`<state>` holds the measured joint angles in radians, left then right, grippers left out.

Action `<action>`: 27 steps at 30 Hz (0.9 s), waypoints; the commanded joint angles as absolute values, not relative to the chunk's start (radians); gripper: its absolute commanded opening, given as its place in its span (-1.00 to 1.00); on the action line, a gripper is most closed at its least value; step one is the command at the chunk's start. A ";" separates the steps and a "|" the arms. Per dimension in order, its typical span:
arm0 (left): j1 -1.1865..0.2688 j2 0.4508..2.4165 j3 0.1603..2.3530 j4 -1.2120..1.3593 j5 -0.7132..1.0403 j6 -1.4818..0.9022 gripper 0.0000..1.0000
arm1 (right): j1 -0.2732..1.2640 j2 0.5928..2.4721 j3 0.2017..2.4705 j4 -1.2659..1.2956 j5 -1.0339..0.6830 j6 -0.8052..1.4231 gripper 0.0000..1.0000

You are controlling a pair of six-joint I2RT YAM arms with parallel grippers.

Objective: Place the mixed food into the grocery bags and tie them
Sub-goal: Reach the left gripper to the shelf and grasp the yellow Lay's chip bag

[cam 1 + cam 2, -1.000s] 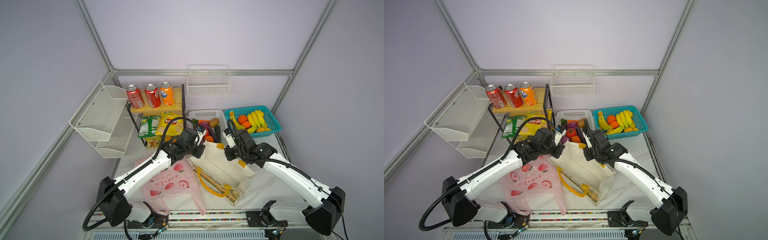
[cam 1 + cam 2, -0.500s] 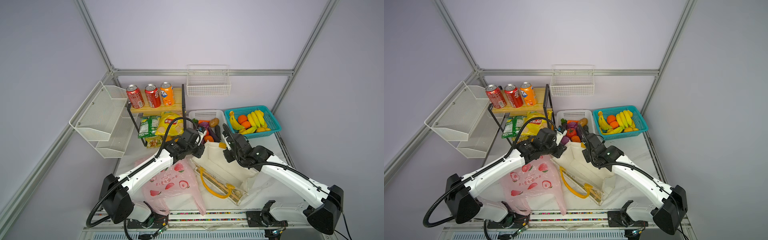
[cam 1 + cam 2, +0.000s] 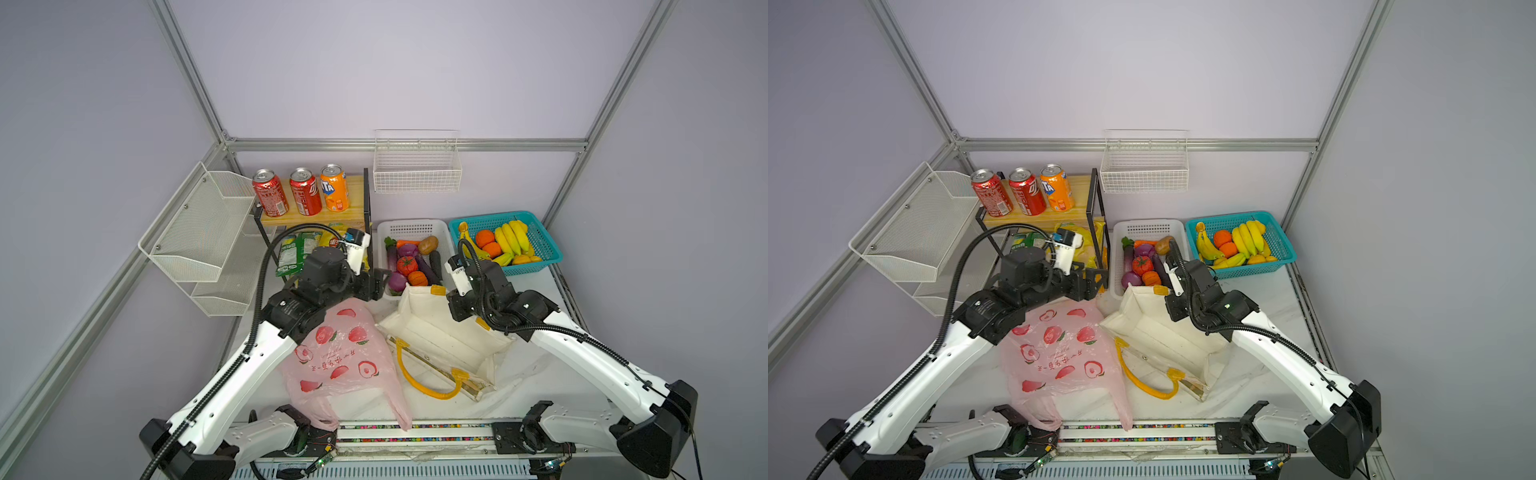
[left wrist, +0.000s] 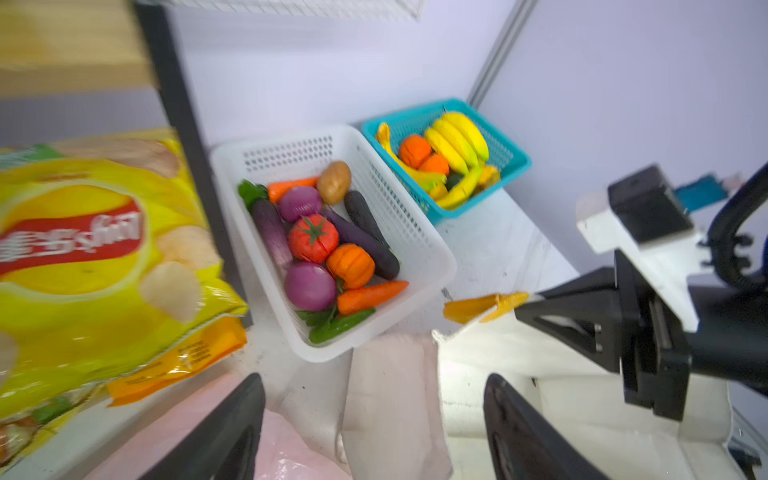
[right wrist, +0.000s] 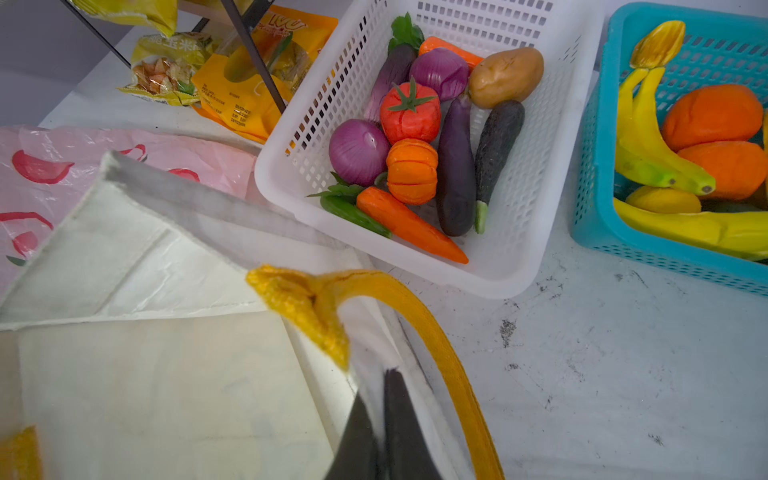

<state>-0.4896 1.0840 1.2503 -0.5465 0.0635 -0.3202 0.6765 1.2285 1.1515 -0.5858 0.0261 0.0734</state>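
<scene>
The cream tote (image 3: 436, 332) stands open mid-table, beside the flat pink peach-print bag (image 3: 340, 357). My right gripper (image 5: 380, 415) is shut on the tote's far rim next to a yellow handle (image 5: 415, 303); in a top view this gripper (image 3: 455, 305) is above the tote. My left gripper (image 4: 374, 415) is open over the gap between the bags, holding nothing, and shows in a top view (image 3: 380, 282). Tomato (image 5: 409, 112), pumpkin (image 5: 411, 170), onion (image 5: 359, 151) and eggplant (image 5: 455, 174) lie in the white basket (image 5: 519, 249). Two red cans (image 3: 286, 198) stand on the shelf. The yellow chip packet (image 4: 83, 249) lies under it.
A teal basket (image 3: 540, 249) of bananas and oranges sits at the back right. An orange can (image 3: 333, 193) shares the wooden shelf (image 3: 353, 210). Wire racks (image 3: 195, 237) hang on the left wall, and a wire basket (image 3: 415, 166) on the back wall. Carrots and a potato (image 5: 505, 77) share the white basket.
My left gripper has opened, let go of the tote's rim and drawn back left. My right gripper stays shut on the rim and has barely moved.
</scene>
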 commanded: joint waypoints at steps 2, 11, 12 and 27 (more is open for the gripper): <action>-0.307 0.984 1.113 -0.480 0.023 -0.515 0.60 | 0.667 1.240 1.146 -0.525 -0.006 0.072 -0.85; -0.013 1.041 1.001 -0.299 0.171 -0.721 0.54 | 0.664 1.249 1.163 -0.517 -0.022 0.043 -0.85; 0.000 1.065 1.001 -0.280 0.188 -0.731 0.54 | 0.663 1.249 1.162 -0.517 -0.023 0.040 -0.85; 0.026 1.228 1.006 -0.195 0.115 -0.749 0.57 | 0.654 1.234 1.129 -0.507 -0.029 0.020 -0.85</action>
<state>0.0139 1.2198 1.0336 -0.2462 0.1390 -0.7414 0.6605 1.2495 1.1381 -0.5465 -0.0231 0.0349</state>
